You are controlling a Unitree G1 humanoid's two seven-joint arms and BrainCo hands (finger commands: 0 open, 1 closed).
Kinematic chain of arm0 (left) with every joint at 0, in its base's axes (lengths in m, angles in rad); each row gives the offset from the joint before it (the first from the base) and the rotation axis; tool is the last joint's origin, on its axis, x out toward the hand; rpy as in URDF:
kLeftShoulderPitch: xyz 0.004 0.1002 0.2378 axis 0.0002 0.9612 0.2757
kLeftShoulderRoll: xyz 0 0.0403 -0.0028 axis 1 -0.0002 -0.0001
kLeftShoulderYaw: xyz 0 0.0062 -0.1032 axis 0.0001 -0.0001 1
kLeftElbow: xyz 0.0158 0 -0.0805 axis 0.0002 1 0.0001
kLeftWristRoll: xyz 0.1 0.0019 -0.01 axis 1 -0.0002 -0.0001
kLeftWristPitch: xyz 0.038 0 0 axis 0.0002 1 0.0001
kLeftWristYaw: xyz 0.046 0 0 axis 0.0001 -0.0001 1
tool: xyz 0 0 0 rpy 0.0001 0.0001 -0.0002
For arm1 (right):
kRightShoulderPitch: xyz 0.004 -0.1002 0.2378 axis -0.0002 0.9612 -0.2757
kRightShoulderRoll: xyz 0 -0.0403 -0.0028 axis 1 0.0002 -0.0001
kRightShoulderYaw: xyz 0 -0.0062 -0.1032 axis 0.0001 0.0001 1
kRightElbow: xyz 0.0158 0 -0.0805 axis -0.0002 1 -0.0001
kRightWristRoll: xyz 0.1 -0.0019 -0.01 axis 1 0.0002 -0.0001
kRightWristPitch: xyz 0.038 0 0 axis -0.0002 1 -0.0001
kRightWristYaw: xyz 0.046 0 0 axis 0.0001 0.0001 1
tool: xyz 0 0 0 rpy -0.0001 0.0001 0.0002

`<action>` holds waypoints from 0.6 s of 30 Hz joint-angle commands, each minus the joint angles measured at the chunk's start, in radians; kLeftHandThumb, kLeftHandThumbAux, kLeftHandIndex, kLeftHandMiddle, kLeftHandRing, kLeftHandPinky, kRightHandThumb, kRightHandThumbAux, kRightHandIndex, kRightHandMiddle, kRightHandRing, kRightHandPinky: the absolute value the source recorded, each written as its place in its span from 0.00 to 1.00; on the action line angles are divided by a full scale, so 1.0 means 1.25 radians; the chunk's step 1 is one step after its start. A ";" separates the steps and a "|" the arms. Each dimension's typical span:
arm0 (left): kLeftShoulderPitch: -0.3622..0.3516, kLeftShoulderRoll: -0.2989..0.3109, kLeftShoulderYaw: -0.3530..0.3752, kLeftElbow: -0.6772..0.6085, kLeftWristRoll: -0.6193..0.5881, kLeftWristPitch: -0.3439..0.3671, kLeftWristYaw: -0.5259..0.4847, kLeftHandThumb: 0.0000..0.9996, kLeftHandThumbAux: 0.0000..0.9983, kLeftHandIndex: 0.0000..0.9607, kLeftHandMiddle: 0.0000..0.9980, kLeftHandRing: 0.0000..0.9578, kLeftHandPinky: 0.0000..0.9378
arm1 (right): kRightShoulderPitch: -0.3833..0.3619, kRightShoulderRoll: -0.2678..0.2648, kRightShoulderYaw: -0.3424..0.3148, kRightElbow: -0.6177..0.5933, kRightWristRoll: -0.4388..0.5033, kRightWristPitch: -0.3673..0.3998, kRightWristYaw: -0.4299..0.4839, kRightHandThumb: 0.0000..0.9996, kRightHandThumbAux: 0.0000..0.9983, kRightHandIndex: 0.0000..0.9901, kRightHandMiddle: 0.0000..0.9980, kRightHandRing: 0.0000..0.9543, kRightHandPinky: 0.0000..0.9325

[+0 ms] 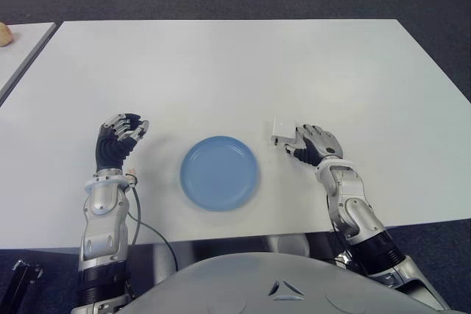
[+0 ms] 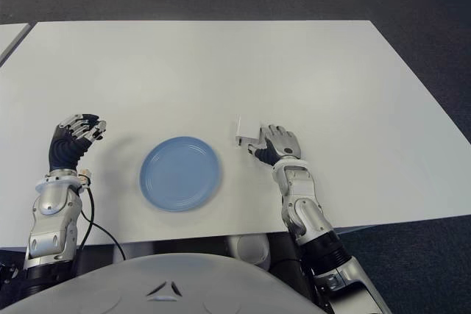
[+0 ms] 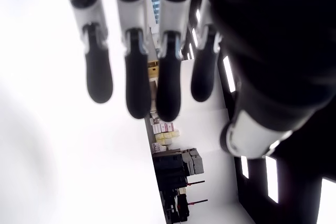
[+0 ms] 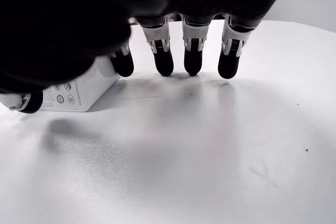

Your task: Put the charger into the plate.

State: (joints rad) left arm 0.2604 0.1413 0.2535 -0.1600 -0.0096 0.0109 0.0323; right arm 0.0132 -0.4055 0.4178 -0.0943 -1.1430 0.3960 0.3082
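Observation:
The small white charger (image 1: 282, 129) lies on the white table (image 1: 221, 71), just right of the empty blue plate (image 1: 219, 172). My right hand (image 1: 303, 145) sits on the table against the charger's right side. In the right wrist view its fingers (image 4: 164, 61) point down with their tips on the table. The charger (image 4: 79, 90) stands beside the index finger with the thumb at its near corner, and nothing is closed around it. My left hand (image 1: 123, 133) is raised to the left of the plate, fingers (image 3: 139, 77) loosely curled and holding nothing.
A second white table (image 1: 22, 42) stands at the far left with a small brownish object (image 1: 4, 33) on it. A black cable (image 1: 147, 229) hangs from my left wrist past the table's front edge. Dark carpet surrounds the table.

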 commanded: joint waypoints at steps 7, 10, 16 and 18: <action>0.007 -0.005 -0.004 -0.004 -0.005 0.016 -0.005 0.71 0.72 0.44 0.49 0.51 0.51 | -0.005 0.004 0.063 0.013 0.014 -0.050 0.005 0.67 0.16 0.00 0.00 0.00 0.00; 0.008 -0.004 -0.006 -0.006 -0.003 0.013 -0.006 0.71 0.72 0.44 0.49 0.51 0.51 | -0.010 0.004 0.068 0.015 0.013 -0.048 0.002 0.67 0.16 0.00 0.00 0.00 0.00; 0.009 -0.002 -0.008 -0.007 0.003 0.008 -0.005 0.71 0.72 0.44 0.49 0.51 0.51 | -0.015 0.007 0.073 0.021 0.014 -0.046 -0.011 0.67 0.16 0.00 0.00 0.00 0.00; 0.009 -0.002 -0.008 -0.007 0.004 0.008 -0.004 0.71 0.72 0.44 0.49 0.51 0.51 | -0.018 0.010 0.073 0.025 0.015 -0.046 -0.017 0.67 0.16 0.00 0.00 0.00 0.00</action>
State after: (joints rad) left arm 0.2607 0.1411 0.2521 -0.1631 -0.0080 0.0150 0.0322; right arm -0.0086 -0.4098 0.4790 -0.0861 -1.1411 0.3759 0.2780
